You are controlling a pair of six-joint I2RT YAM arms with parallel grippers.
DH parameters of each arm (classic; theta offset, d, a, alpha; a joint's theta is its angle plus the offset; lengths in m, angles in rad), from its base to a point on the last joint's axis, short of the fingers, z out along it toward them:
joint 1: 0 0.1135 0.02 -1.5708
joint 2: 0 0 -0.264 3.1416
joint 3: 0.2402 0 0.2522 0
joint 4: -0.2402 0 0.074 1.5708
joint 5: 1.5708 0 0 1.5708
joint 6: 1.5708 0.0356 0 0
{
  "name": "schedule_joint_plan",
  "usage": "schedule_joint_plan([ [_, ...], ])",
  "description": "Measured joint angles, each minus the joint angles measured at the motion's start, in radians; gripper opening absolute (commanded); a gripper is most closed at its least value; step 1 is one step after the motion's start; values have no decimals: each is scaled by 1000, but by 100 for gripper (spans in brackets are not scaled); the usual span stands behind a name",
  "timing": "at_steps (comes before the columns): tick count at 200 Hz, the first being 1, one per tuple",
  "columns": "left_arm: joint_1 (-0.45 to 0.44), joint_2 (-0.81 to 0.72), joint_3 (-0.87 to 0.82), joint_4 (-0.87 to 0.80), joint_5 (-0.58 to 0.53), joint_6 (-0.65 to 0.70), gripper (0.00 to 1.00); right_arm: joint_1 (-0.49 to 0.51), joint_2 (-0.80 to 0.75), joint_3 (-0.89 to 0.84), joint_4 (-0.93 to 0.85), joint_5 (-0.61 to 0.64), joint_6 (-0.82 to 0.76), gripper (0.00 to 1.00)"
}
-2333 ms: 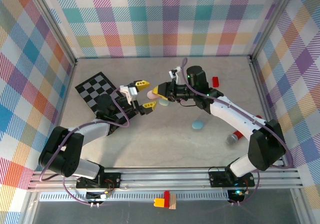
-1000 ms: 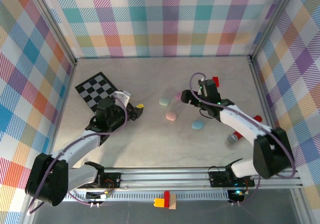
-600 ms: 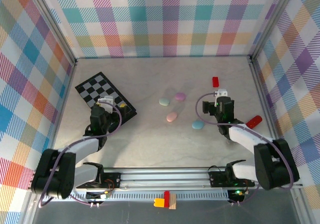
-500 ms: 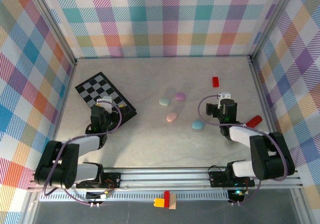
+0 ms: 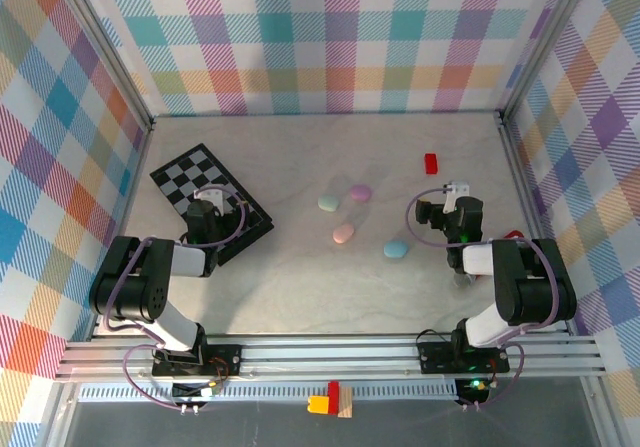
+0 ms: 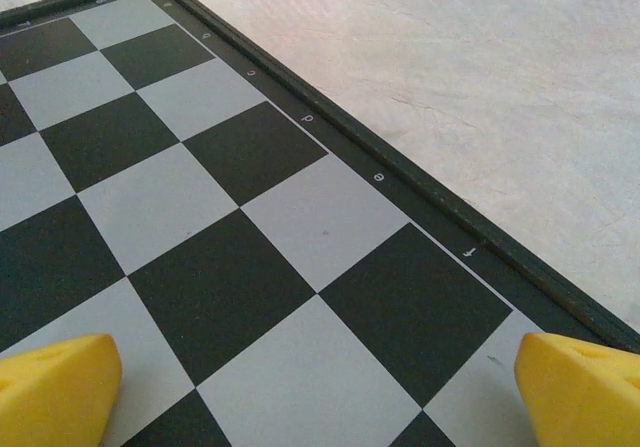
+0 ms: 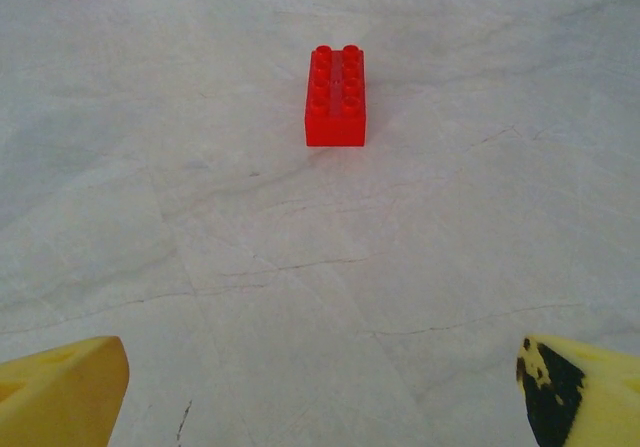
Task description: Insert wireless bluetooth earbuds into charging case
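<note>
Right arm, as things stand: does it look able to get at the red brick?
Probably yes: the red brick lies straight ahead of the right arm and its open, empty jaws, with bare table between them and nothing in the way.

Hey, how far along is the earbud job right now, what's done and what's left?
Done: unclear. The mint case, purple case, pink case and blue case lie apart mid-table, too small here to tell whether they are filled or shut. In hand: nothing; the left gripper is open above the chessboard, the right gripper open facing the red block. Left: checking each case, if any is unfilled.
</note>
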Motion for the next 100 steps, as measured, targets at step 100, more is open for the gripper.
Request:
schedule_joint_plan([
  [100,0,0,0,0,0,-10,100,0,0,0,7,-22,8,99],
])
